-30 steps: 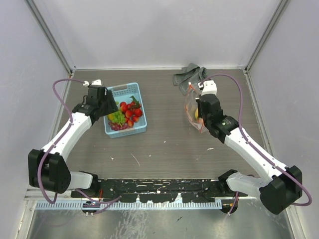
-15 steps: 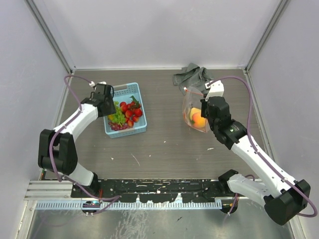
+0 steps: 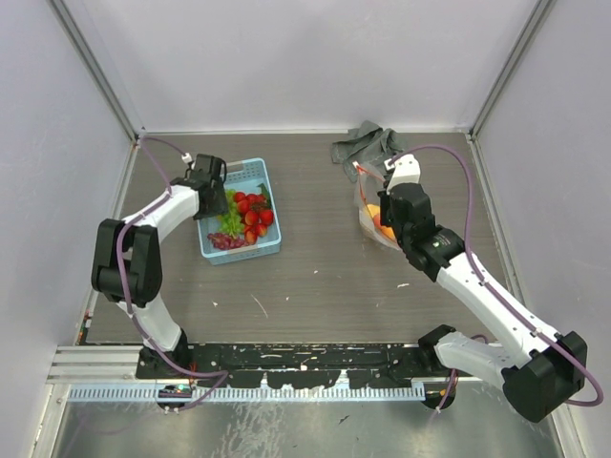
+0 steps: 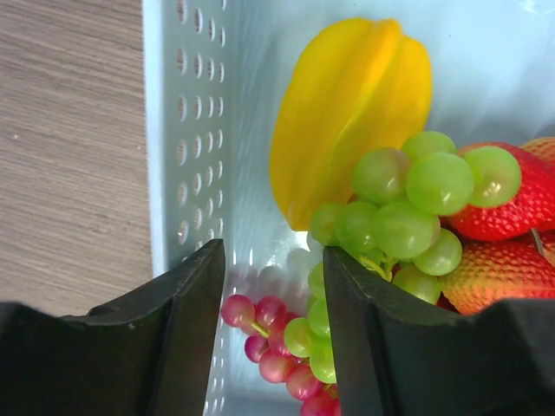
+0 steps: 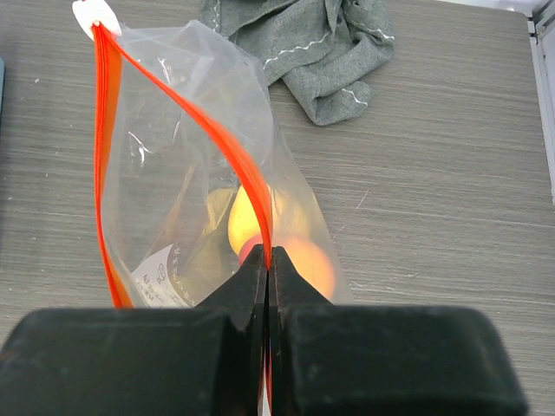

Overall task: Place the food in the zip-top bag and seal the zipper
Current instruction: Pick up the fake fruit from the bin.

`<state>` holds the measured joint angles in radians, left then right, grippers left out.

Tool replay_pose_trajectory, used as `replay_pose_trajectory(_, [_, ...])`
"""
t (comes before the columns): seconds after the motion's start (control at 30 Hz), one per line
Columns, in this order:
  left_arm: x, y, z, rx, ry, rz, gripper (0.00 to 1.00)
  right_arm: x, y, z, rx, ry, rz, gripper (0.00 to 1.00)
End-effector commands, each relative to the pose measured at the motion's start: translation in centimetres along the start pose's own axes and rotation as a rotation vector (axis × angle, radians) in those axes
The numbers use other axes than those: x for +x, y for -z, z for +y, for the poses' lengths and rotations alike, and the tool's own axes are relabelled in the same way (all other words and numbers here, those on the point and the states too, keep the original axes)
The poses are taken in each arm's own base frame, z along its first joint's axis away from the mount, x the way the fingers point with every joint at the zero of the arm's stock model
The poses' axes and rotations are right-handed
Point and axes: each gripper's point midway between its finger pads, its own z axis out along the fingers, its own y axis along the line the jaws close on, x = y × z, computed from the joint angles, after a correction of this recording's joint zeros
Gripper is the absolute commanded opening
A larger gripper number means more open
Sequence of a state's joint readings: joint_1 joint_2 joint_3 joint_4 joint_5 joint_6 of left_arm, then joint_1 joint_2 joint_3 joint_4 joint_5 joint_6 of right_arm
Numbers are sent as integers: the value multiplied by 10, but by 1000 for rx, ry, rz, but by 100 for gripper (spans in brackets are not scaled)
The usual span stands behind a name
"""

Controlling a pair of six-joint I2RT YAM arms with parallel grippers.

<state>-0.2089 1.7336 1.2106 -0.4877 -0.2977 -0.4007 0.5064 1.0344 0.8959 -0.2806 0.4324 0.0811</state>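
Zip-top bag (image 5: pixel 178 165) — zipper (image 5: pixel 103 156) in clenched right gripper (image 5: pixel 267 260) — left gripper (image 4: pixel 273 269) agape over grapes (image 4: pixel 408 208)

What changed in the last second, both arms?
Left arm folded in; left claw, open and empty, slid slightly right over the basket's left side. The right claw is shut on the zip-top bag's zipper; the bag spread, then narrowed again. Basket, fruit in it and grey cloth unmoved.
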Motion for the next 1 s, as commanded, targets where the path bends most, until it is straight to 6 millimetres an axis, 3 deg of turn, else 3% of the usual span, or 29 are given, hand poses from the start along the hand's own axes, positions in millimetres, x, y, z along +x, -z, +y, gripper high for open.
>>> replay_pose_trajectory(0.0, [-10, -6, -4, 12, -3, -14, 53, -13, -4, 2, -4, -20, -51, 0])
replay_pose_trajectory(0.13, [-5, -11, -10, 40, -2, 8, 59, -11, -6, 4, -8, -16, -43, 0])
replay_pose_trajectory(0.23, [-8, -4, -12, 69, 13, -6, 61, -10, -7, 4, -9, -11, -39, 0])
replay_pose_trajectory(0.43, [-31, 24, -18, 159, 64, -91, 68, -10, -7, 5, -13, -13, -41, 0])
replay_pose_trajectory(0.6, [-50, 35, -16, 209, 121, -131, 70, -10, -6, 5, -13, -12, -43, 0])
replay_pose_trajectory(0.8, [-66, 27, -23, 212, 115, -123, 71, -9, -8, 5, -13, -9, -39, 0])
replay_pose_trajectory(0.97, [-72, 8, -32, 204, 65, -78, 79, -8, -9, 5, -9, -4, -36, 0])
